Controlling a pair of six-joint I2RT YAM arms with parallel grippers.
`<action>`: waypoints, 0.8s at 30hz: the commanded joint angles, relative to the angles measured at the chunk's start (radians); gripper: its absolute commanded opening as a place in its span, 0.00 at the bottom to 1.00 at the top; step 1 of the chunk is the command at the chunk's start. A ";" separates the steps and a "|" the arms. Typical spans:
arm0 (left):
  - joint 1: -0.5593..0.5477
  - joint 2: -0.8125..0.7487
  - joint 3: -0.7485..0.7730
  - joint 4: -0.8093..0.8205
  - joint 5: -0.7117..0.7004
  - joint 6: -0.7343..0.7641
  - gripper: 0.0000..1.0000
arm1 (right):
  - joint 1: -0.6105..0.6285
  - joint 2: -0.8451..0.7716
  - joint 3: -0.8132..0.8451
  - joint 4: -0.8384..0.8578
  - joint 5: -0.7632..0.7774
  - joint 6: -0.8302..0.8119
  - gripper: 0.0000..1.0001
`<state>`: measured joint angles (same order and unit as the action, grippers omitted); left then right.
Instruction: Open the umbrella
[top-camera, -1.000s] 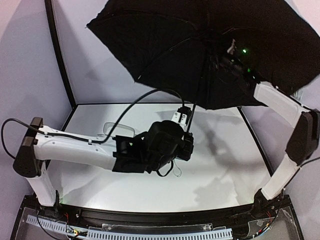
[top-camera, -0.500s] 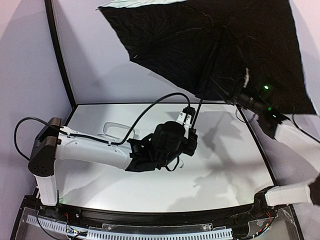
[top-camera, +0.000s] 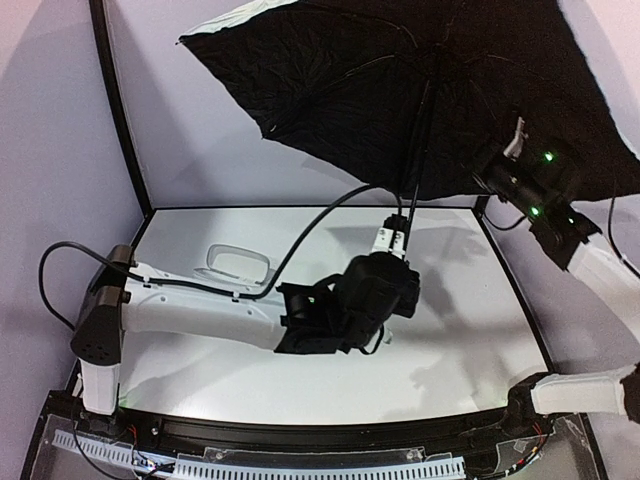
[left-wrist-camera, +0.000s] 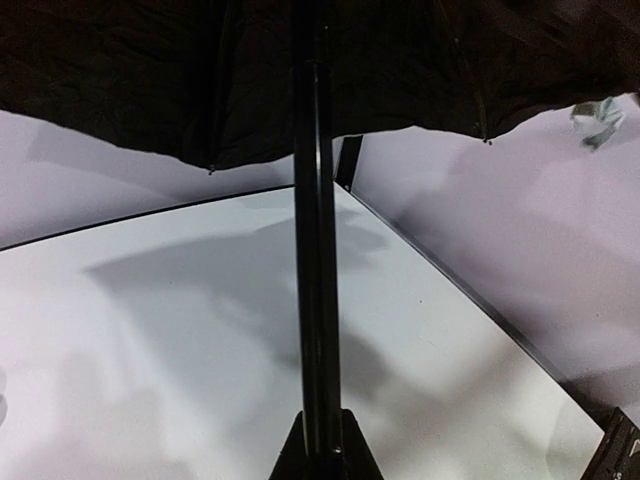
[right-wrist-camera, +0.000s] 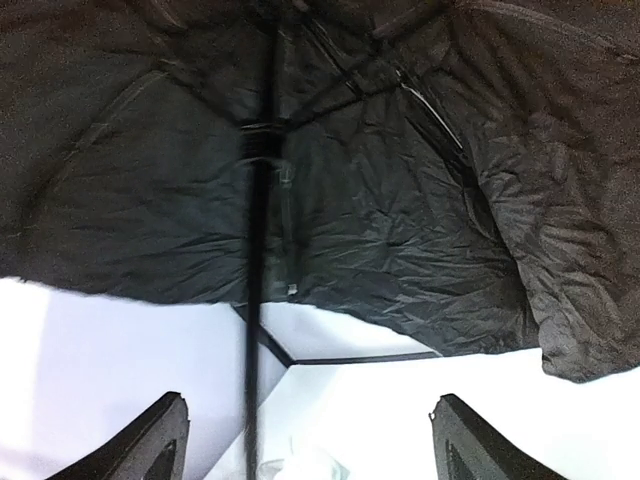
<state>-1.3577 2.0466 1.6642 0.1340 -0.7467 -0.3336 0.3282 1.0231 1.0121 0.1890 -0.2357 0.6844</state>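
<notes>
The umbrella's canopy (top-camera: 380, 80) is spread wide above the table, its black inner side facing me, with a strip of pale outer fabric at the top left edge. The thin black shaft (top-camera: 418, 150) runs down to my left gripper (top-camera: 393, 238), which is shut on its lower end. In the left wrist view the shaft (left-wrist-camera: 315, 250) rises from the closed jaws of the left gripper (left-wrist-camera: 322, 458) into the canopy (left-wrist-camera: 180, 70). My right gripper (top-camera: 498, 168) hangs open under the canopy's right side, apart from the shaft. In its own view the right gripper (right-wrist-camera: 310, 450) holds nothing, and the shaft (right-wrist-camera: 256, 330) shows in the gap between its open fingers.
A pale rounded-oblong storage case (top-camera: 236, 262) lies on the white table (top-camera: 200, 350) at the back left. Black rails edge the table. The left arm's cable (top-camera: 310, 215) arcs over the table's middle. The canopy (right-wrist-camera: 400, 200) hangs close over the right wrist.
The right gripper has let go near the shaft's top and drawn back to the right, jaws wide. The left arm has carried the shaft rightwards, and the canopy has tilted and stayed spread.
</notes>
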 joint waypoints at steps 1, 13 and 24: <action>-0.038 0.015 0.099 -0.095 -0.167 -0.003 0.01 | 0.041 0.076 0.121 -0.046 0.111 -0.056 0.82; -0.085 0.109 0.287 -0.325 -0.405 0.018 0.01 | 0.081 0.176 0.264 -0.052 0.246 -0.092 0.70; -0.129 0.152 0.341 -0.288 -0.553 0.176 0.01 | 0.083 0.233 0.273 0.046 0.242 -0.017 0.61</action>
<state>-1.4699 2.2141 1.9642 -0.2023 -1.1956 -0.2179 0.4027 1.2505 1.2939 0.1441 0.0104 0.6255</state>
